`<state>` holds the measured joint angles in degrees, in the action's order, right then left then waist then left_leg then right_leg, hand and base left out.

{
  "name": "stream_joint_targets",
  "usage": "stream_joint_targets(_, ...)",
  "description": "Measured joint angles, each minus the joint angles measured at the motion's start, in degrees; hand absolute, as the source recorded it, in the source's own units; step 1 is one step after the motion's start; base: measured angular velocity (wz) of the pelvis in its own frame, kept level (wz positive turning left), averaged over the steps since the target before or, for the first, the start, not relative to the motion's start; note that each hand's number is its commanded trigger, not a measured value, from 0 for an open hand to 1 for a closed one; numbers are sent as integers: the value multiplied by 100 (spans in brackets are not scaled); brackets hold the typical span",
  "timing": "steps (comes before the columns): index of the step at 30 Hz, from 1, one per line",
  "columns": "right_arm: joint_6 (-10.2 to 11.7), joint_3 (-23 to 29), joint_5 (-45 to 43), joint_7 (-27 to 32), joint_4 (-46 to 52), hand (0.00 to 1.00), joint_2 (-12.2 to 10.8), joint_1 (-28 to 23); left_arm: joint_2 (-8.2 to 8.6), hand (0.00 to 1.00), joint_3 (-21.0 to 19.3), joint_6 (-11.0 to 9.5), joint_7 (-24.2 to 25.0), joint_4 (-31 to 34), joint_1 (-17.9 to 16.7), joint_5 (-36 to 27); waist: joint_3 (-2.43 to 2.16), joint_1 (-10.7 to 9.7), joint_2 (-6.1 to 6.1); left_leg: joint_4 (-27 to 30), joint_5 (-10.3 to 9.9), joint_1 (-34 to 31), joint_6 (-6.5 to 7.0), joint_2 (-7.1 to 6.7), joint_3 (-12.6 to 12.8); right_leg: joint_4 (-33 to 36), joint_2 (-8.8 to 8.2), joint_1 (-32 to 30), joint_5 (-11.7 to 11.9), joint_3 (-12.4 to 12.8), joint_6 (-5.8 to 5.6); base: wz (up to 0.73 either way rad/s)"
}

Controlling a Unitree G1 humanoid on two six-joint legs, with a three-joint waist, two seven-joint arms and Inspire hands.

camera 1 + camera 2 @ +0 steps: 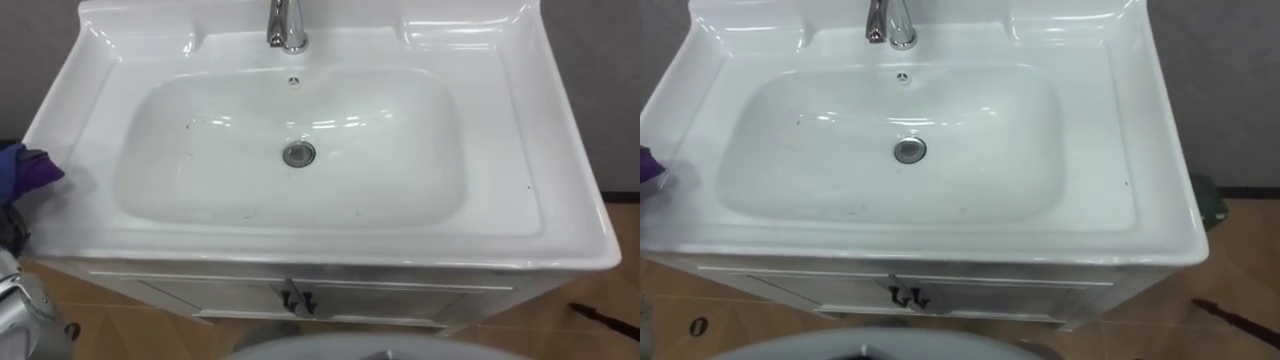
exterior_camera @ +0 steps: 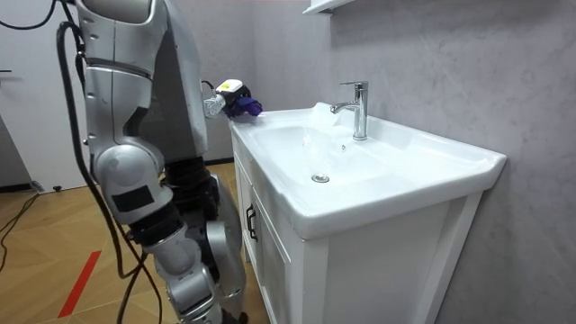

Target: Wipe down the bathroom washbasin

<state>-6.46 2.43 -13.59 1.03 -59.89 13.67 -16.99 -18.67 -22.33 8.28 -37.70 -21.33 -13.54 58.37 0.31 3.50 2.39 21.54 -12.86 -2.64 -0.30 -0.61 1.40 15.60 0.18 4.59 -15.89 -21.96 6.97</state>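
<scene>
- Looking down from the head, we see the white basin [image 1: 200, 150] square in front of us. Its bowl is set into a wide rim with a raised back edge.
- We find a few small dark specks on the bowl's glossy wall, mostly towards the left and the front.
- We see the round metal drain [image 1: 298, 153] in the middle of the bowl's floor. A small overflow hole [image 1: 293, 80] sits in the back wall above it.
- We note the chrome faucet [image 1: 287, 25] standing upright at the middle of the back rim, its spout reaching out over the bowl.
- We spot the purple cloth [image 1: 28, 170] just beside the basin's left rim, outside the bowl and well apart from the drain.
- In the room view we see the left hand [image 2: 216, 102] raised at the basin's far corner. The cloth is bunched in it and sticks out towards the rim, and as far as we can tell the fingers are curled round the cloth.
- We see the basin resting on a white cabinet [image 1: 200, 292], with two dark door handles [image 1: 297, 300] side by side at the middle of its front.
- In the room view the robot stands close against the cabinet's front, facing the basin.
- We see a grey wall [image 2: 450, 72] behind the basin, and under the robot a wooden floor [image 2: 54, 225] with a red stripe [image 2: 79, 283].
</scene>
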Motion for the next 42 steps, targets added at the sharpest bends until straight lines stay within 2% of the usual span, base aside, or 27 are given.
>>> stream_joint_targets(10, 2, 6, -5, -61, 8, 0, 4, -148, 0, 100, 3, 17, 74, -8, 51, -27, -18, -91, -62, 16, -6, 36, 5, 66, 115, 18, 9, 21, 5, 76, 2, -5)
stream_joint_targets(17, -103, 1, 4, -92, 30, 0, -3, -104, 1, 100, 11, 154, 229, -159, 48, -21, -39, -135, -148, 17, -11, 40, 10, 89, 178, 26, 16, 14, 7, 96, 6, -1)
stream_joint_targets(20, -112, -14, 7, -93, 34, 0, -4, -50, 1, 100, 12, 183, 235, -168, 52, -24, -49, -124, -205, 16, -11, 58, 10, 92, 194, 30, 16, 21, 8, 118, 8, -4)
stream_joint_targets(21, -113, -18, 6, -92, 34, 0, -5, -53, 1, 100, 12, 189, 237, -191, 52, -20, -24, -111, -248, 2, -11, 103, 10, 101, 242, 38, 16, 39, 8, 156, 8, -13)
stream_joint_targets(22, -113, -23, 4, -92, 35, 0, -7, -53, 1, 100, 12, 194, 240, -197, 52, -22, -23, -102, -255, 1, -11, 120, 10, 103, 260, 38, 17, 52, 8, 174, 8, -14)
stream_joint_targets(29, -113, -118, -20, -79, 143, 0, -36, -76, 1, 99, 14, 207, 236, -414, 227, -22, -48, -46, -328, 13, -11, 131, 10, 111, 277, 44, 25, 51, 9, 212, 9, -1)
stream_joint_targets(30, -112, -119, -19, -79, 144, 0, -36, -82, 1, 62, 14, 203, 232, -413, 229, -21, -50, -31, -342, 13, -11, 132, 10, 112, 277, 43, 26, 51, 9, 213, 9, 0)
stream_joint_targets(31, -112, -119, -18, -79, 144, 0, -36, -91, 1, 54, 14, 199, 228, -413, 234, -21, -50, -24, -350, 13, -11, 131, 10, 112, 277, 43, 27, 51, 9, 213, 10, 0)
stream_joint_targets(32, -112, -119, -14, -66, 143, 0, -35, -119, 1, 0, 14, 185, 217, -413, 251, -24, -51, -17, -357, 19, -11, 127, 10, 113, 277, 42, 29, 52, 10, 212, 12, 0)
stream_joint_targets(37, -106, -117, 5, -14, 270, 0, -35, -217, 5, 0, 13, 107, 183, -416, 252, -115, -48, 8, -360, 27, -11, 123, 10, 117, 277, 43, 33, 52, 12, 211, 15, 0)
stream_joint_targets(38, -108, -115, 3, 14, 275, 0, -36, -218, 6, 0, 13, 96, 171, -415, 253, -158, -35, 6, -333, 27, -11, 122, 10, 119, 275, 42, 36, 51, 13, 211, 17, 0)
stream_joint_targets(42, -110, -111, -5, 76, 400, 0, -35, -304, 5, 0, 7, 57, 65, -443, 252, -205, -45, 35, -288, 28, -19, 124, 4, 152, 335, 42, 55, 46, 21, 241, 31, -3)
